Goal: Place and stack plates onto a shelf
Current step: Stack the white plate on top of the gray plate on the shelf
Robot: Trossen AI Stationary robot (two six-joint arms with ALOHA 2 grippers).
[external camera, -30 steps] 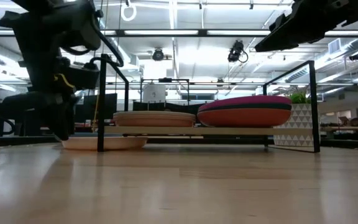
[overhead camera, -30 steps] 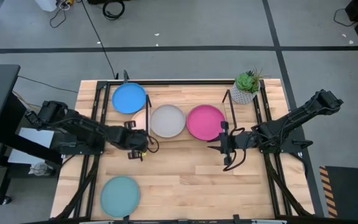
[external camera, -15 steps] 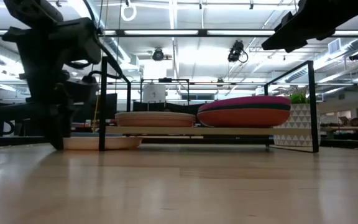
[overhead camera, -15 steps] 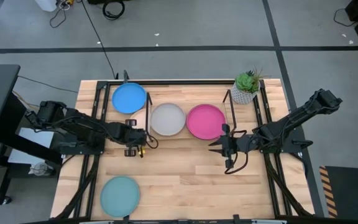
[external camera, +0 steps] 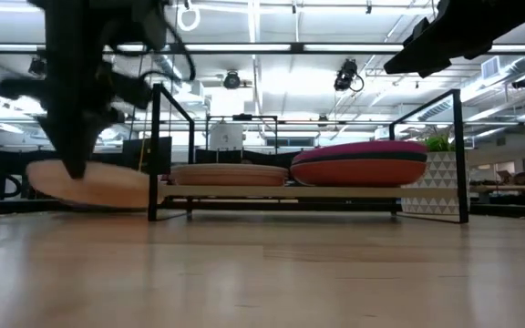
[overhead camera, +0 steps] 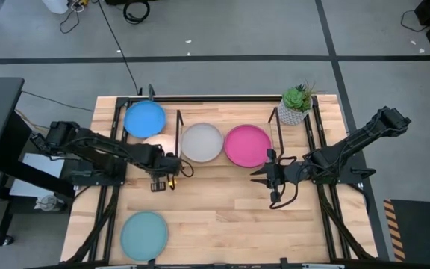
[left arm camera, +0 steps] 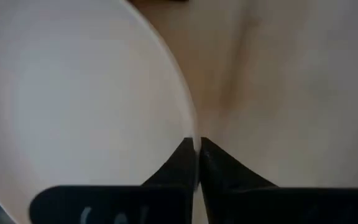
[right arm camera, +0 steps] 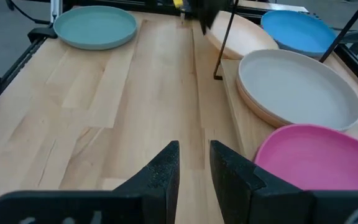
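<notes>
My left gripper (overhead camera: pixel 162 158) is shut on a cream plate (overhead camera: pixel 157 141) just left of the shelf (overhead camera: pixel 225 166). It also shows in the low view (external camera: pixel 74 169), with the plate (external camera: pixel 98 185) raised. A bright blue plate (overhead camera: pixel 145 118) lies behind it. On the shelf, a grey plate (overhead camera: pixel 201 143) tops the left stack and a magenta plate (overhead camera: pixel 247 146) tops the right stack. A light teal plate (overhead camera: pixel 143 235) lies on the table at the near left. My right gripper (overhead camera: pixel 268 181) hangs open and empty before the shelf's right end. My left gripper pinches the cream plate's rim (left arm camera: pixel 190 138) between its two fingers, on the plate's near side. The fingers come from above, pointing down. The plate is raised off the table and tilted (right arm camera: pixel 238 32); whether its far edge touches the blue plate I cannot tell.
The shelf's black wire end frames (overhead camera: pixel 178 134) (overhead camera: pixel 273 133) stand at both ends. A potted plant (overhead camera: pixel 295 104) stands at the far right. Black rails run along the table's sides. Bare wood lies between the shelf and the near edge.
My left gripper has gone up and toward the table's left edge with the cream plate. The plate lay on the table by the shelf's left frame and now hangs raised and tilted. The blue plate has shifted a little toward the left edge.
</notes>
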